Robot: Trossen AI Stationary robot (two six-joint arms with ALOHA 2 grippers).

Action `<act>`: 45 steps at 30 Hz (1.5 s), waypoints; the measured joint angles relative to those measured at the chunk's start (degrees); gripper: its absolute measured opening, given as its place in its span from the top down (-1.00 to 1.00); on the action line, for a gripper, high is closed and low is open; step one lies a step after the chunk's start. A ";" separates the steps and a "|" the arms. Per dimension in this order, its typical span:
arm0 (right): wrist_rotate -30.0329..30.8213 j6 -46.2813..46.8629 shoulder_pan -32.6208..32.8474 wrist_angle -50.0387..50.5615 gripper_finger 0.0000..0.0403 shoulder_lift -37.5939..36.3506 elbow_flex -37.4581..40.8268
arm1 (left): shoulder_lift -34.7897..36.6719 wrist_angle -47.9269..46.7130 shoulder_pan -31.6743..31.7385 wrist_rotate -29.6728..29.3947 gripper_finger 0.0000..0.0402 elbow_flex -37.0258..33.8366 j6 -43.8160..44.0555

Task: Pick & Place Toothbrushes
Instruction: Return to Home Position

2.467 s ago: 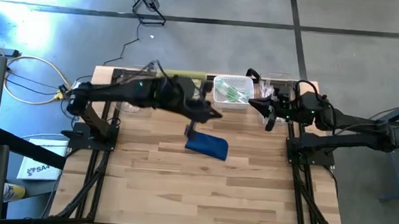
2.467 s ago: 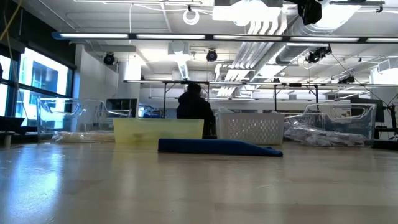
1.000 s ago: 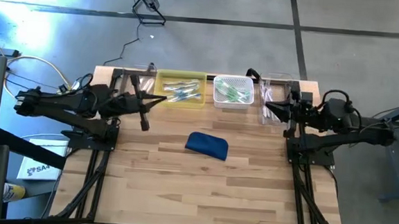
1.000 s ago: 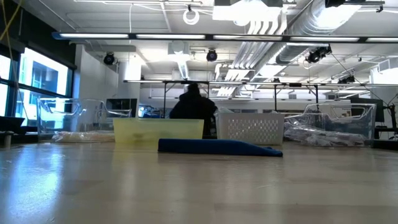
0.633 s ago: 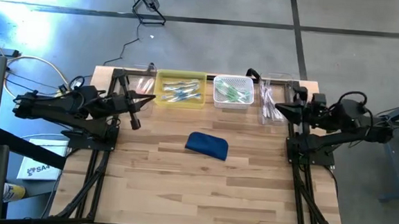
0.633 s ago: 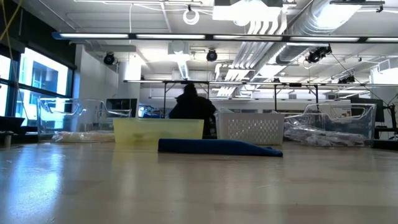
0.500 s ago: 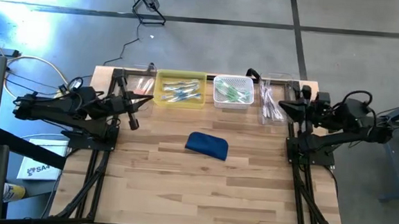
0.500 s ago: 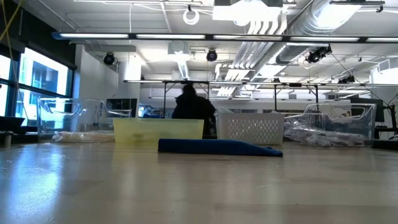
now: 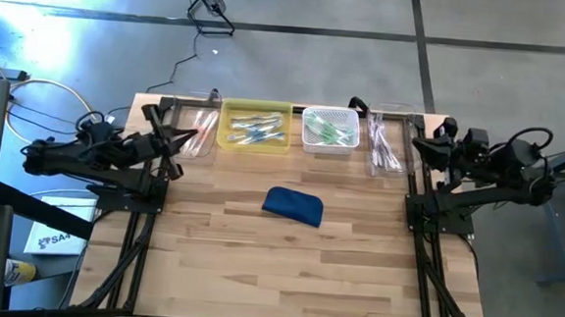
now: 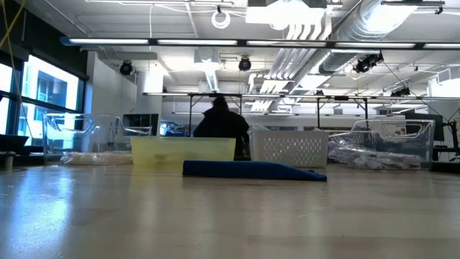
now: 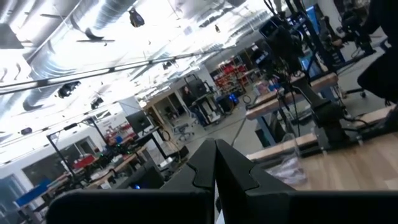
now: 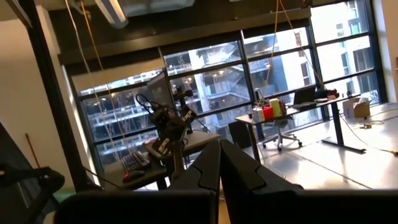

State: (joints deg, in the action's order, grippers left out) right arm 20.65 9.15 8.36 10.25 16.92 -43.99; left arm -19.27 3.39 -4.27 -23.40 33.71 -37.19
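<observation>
The toothbrushes lie in four bins along the table's far edge: a clear bin (image 9: 198, 126), a yellow bin (image 9: 256, 126), a white basket (image 9: 329, 129) and a second clear bin (image 9: 385, 145). A dark blue pouch (image 9: 292, 205) lies flat on the wood in front of them. My left gripper (image 9: 181, 141) is shut and empty at the table's left edge, raised, beside the left clear bin. My right gripper (image 9: 417, 146) is shut and empty at the right edge, beside the right clear bin. Both wrist views show shut fingers (image 11: 215, 163) (image 12: 219, 163) pointing out into the room.
In the low view the yellow bin (image 10: 183, 151), white basket (image 10: 289, 147) and pouch (image 10: 251, 170) stand in a row, with clear bins (image 10: 79, 140) (image 10: 392, 144) at either side. A person (image 10: 223, 126) sits beyond the far edge. Bare wood (image 9: 286, 267) fills the near half.
Both arms have drawn back from the bins, the left gripper toward the table's left edge and the right gripper toward its right edge. Both stayed shut and empty. The bins, toothbrushes and pouch have not moved.
</observation>
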 joint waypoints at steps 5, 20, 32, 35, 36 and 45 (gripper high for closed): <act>-0.17 -0.45 0.00 0.14 0.99 -0.87 0.00 | 1.85 -0.16 0.00 0.00 1.00 -1.40 0.05; 0.23 1.14 0.00 5.44 0.99 -8.79 0.02 | 12.48 -8.20 0.04 0.02 1.00 -1.59 1.00; 0.64 -0.38 -0.01 8.39 0.99 -15.96 0.01 | 13.67 -11.78 0.13 -0.15 1.00 -1.59 1.38; 2.27 -0.33 -0.01 9.61 0.99 -16.36 0.00 | 15.64 -13.43 0.13 -0.50 1.00 -1.59 1.44; 2.89 -0.46 -0.04 10.00 0.99 -16.36 0.07 | 16.58 -13.99 0.13 -0.77 1.00 -1.59 1.45; 3.43 -0.41 -0.13 11.98 0.99 -16.39 0.02 | 18.87 -17.92 0.13 -0.81 1.00 -0.58 2.32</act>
State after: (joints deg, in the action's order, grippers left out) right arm 24.08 8.74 8.23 22.24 0.54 -43.97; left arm -0.40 -14.53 -4.14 -24.21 33.13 -34.87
